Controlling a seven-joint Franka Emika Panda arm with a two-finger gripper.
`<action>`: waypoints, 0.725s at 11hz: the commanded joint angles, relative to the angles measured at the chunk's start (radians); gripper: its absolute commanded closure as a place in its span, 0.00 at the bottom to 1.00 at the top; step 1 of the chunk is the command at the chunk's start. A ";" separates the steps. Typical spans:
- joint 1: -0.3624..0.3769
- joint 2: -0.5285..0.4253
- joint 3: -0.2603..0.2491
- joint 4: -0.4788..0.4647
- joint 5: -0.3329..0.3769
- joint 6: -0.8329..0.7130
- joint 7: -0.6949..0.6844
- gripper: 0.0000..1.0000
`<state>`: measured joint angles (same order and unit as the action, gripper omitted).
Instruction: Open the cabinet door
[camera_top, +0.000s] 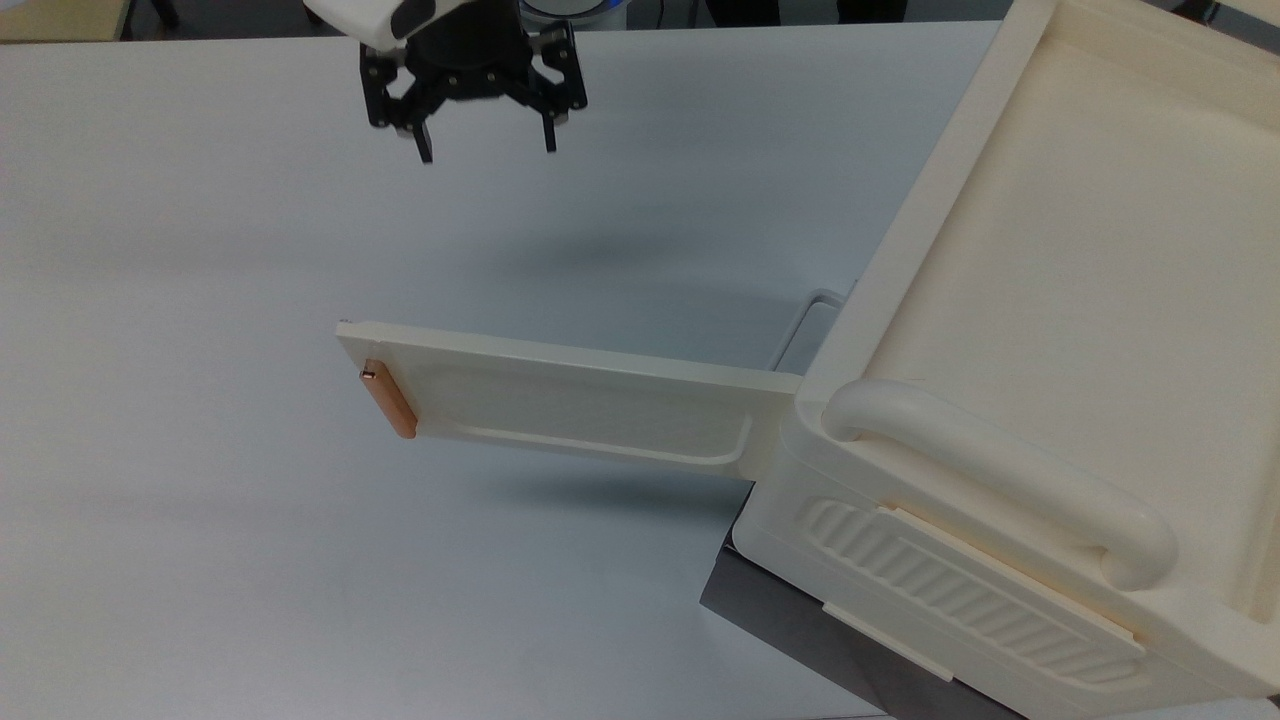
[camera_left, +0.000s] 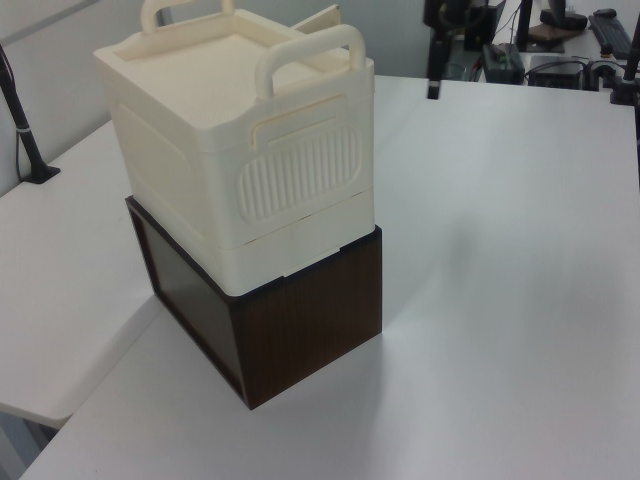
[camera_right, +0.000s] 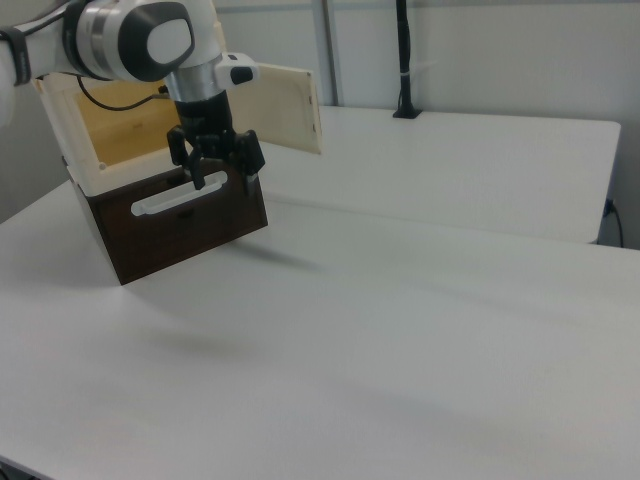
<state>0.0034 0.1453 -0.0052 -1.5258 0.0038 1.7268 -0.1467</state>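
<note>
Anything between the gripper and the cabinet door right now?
Nothing visible. In the top view the open gripper hangs over bare table, apart from the cabinet door, which stands swung out from the cabinet; the gap between them holds no object.

White rounded arm (camera_right: 130, 40) with silver-grey bands at the joints and a dark round cap on one joint's side. Black cable (camera_right: 100, 98) trailing off behind the wrist, plus a small white block with a dark mark just above the hand. Black gripper (camera_top: 485, 150) built of angular linked pieces dotted with small screws, ending in two slim fingers (camera_top: 425, 150).
</note>
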 joint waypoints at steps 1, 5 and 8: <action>0.003 -0.088 0.002 -0.074 -0.016 -0.072 0.151 0.00; 0.015 -0.112 -0.012 -0.088 -0.092 -0.082 0.223 0.00; 0.033 -0.101 -0.012 -0.086 -0.128 -0.082 0.223 0.00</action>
<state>0.0120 0.0651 -0.0089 -1.5832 -0.0948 1.6563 0.0489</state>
